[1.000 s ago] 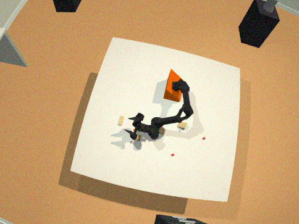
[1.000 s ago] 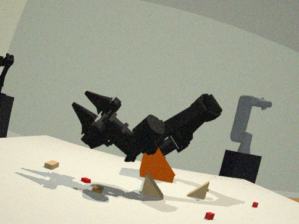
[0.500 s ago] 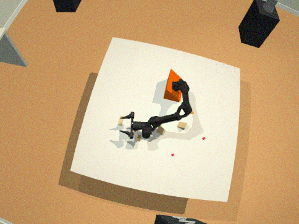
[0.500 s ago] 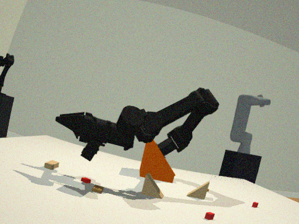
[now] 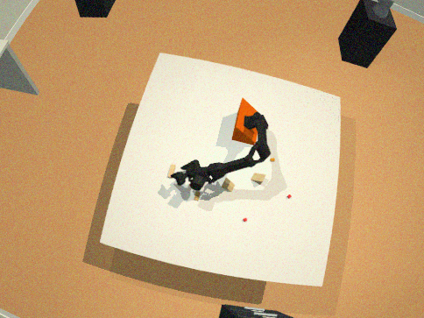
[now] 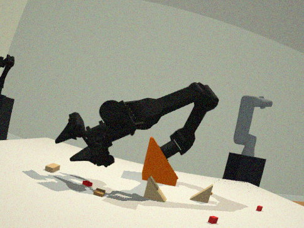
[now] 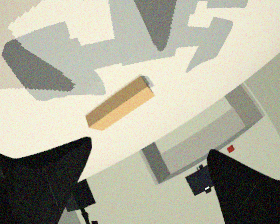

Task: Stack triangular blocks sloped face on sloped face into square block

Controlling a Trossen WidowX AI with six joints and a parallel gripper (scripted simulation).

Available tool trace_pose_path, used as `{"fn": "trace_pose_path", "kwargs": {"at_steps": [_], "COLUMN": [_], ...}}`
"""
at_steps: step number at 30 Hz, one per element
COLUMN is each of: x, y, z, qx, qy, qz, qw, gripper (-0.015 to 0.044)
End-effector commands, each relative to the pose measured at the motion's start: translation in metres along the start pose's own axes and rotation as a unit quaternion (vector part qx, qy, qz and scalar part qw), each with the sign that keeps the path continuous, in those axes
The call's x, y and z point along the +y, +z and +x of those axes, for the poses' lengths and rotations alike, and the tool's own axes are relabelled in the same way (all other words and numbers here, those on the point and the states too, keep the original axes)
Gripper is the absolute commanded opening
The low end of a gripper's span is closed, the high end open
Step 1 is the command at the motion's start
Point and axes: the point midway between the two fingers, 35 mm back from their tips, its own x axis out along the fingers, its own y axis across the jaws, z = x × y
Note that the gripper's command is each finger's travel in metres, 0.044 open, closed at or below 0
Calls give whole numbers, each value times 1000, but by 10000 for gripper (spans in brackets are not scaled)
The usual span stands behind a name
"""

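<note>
One tan triangular block [image 5: 228,184] [image 6: 153,191] stands on the table with its point up, near the orange wedge in the exterior view. The other triangular block [image 5: 258,178] [image 6: 203,195] rests to its right, its slope rising to the right in the exterior view. They stand apart. My gripper [image 5: 177,172] [image 6: 63,151] [image 7: 151,151] is wide open and empty, above the table and well to the left of both triangular blocks, tilted outward. Neither triangular block can be made out in the wrist view.
A plain wooden block [image 5: 172,170] [image 6: 52,168] [image 7: 120,104] lies near the gripper. A small brown block [image 5: 196,196] [image 6: 99,192] lies below the arm. A large orange wedge [image 5: 242,124] [image 6: 156,168] stands by the arm's base. Red cubes [image 5: 244,219] [image 6: 213,219] lie about the white table [image 5: 184,236].
</note>
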Motion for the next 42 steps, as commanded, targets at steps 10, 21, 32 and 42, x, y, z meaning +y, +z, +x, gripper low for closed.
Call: {"fn": "trace_pose_path", "kwargs": {"at_steps": [10,21,32,42], "x": [88,81,78,81], "y": [30,40,41,47], "z": [-99,-170,-176,-174], "qx": [44,226,244,243], "qy": [460,571,575,574], "qz": [653,762,762,763], "qw": [599,206,169,169], "gripper": [440,440,440,440]}}
